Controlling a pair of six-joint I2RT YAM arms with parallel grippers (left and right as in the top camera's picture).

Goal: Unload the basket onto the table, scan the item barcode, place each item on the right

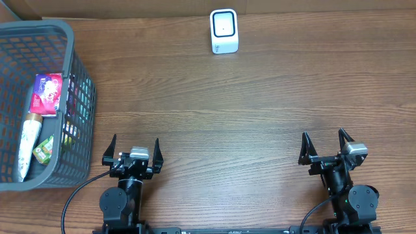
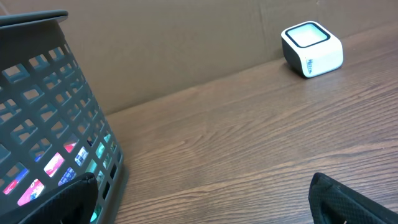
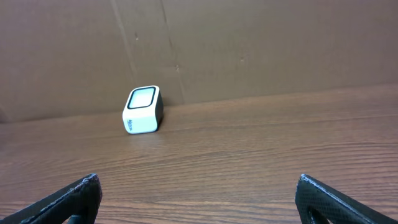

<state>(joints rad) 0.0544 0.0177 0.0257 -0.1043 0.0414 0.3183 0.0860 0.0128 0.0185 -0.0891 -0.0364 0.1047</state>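
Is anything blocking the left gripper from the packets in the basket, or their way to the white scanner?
Yes: the wall of the basket stands between the left gripper and the packets, so it would likely reach in over the rim. Between basket and scanner nothing visible stands.

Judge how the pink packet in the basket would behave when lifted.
The pink packet looks like a flat, glossy pouch, so it is probably light, floppy and slippery. It lies among other items in the basket, so neighbours may shift.
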